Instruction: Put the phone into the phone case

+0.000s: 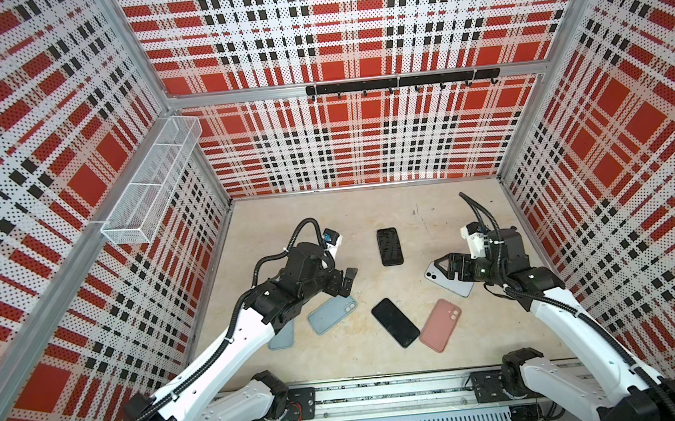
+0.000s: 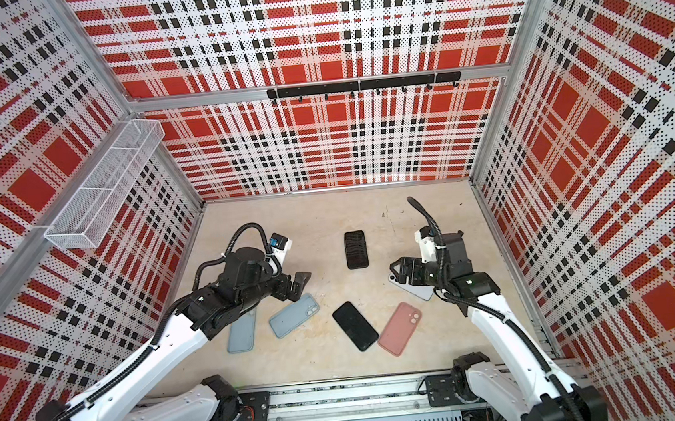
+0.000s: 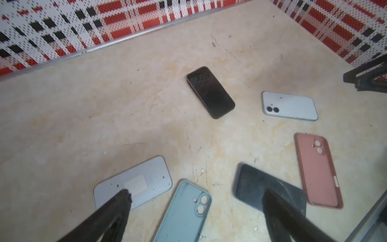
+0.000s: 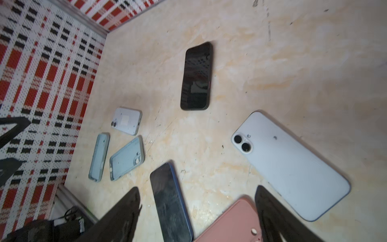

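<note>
Plainly the job is barely begun: the left pincer [image 1: 348, 281] hangs over the table [image 1: 329, 229] with its jaws spread wide and nothing between them. Just below it lies a pale blue case [image 1: 332, 314]. A grey-white phone [image 3: 134, 184] lies back up beside that case, and a second blue case [image 1: 282, 336] sits partly under the same arm. The right pincer [image 1: 443, 269] is also spread and empty, and it hovers above a white phone [image 1: 459, 287] that lies back up on the table. A little nearer its arm's base lies a pink case [image 1: 440, 324]. Close beside that case, between the two pincers, a black phone [image 1: 395, 322] lies screen up. Beyond both pincers a second black phone [image 1: 390, 246] lies alone. No phone appears to be seated in any of the three loose cases. By my reading everything remains to be done: gripping a phone, lining it up over a matching case, and pressing it in.
</note>
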Controlling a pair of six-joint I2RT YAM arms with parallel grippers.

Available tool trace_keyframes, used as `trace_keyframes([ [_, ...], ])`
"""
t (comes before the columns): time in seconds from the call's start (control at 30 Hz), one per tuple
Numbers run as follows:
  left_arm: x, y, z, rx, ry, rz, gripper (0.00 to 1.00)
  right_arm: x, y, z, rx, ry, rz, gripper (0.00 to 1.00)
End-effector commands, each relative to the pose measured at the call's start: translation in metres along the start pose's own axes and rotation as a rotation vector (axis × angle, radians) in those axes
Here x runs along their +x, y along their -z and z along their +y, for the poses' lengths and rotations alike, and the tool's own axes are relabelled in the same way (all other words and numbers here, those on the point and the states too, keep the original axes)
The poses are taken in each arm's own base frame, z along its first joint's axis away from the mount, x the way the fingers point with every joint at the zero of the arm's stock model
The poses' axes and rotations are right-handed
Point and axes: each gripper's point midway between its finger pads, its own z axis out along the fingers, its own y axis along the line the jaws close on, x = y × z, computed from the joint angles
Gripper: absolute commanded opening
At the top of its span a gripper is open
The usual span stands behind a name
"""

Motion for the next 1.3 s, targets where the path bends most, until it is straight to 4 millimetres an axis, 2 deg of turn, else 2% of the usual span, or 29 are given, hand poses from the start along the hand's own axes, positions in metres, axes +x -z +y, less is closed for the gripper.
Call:
trace_keyframes([
  [0.0, 0.015, -0.012, -0.001, 0.002, 0.155, 0.069, 1.00, 0.005, -0.011, 0.013, 0.005, 0.082, 0.060, 0.87],
  [0.1, 0.042, -0.028, -0.009, 0.040, 0.299, 0.142, 1.00, 0.016, -0.028, 0.018, 0.031, 0.112, 0.120, 0.88],
  [0.2, 0.067, -0.041, -0.013, 0.044, 0.429, 0.197, 1.00, 0.027, -0.044, 0.035, -0.011, 0.148, 0.164, 0.88],
  [0.3, 0.084, -0.049, -0.013, 0.033, 0.481, 0.246, 1.00, 0.047, -0.062, 0.045, 0.009, 0.240, 0.240, 0.88],
  [0.47, 0.084, -0.050, -0.017, 0.059, 0.498, 0.305, 1.00, 0.078, -0.080, 0.056, 0.056, 0.358, 0.331, 0.90],
  [0.6, 0.083, -0.044, -0.015, 0.058, 0.564, 0.366, 1.00, 0.091, -0.080, 0.069, 0.057, 0.350, 0.365, 0.91],
  [0.87, 0.095, -0.025, 0.005, -0.036, 0.684, 0.518, 0.98, 0.077, -0.065, 0.083, 0.100, 0.193, 0.247, 0.90],
  [0.97, 0.106, -0.023, 0.021, -0.103, 0.692, 0.545, 0.98, 0.071, -0.071, 0.085, 0.092, 0.198, 0.208, 0.91],
  [1.1, 0.115, -0.024, 0.049, -0.239, 0.688, 0.500, 0.99, 0.063, -0.085, 0.087, 0.136, 0.244, 0.239, 0.91],
  [1.27, 0.123, -0.023, 0.080, -0.332, 0.900, 0.448, 1.00, 0.053, -0.097, 0.109, 0.110, 0.228, 0.278, 0.91],
])
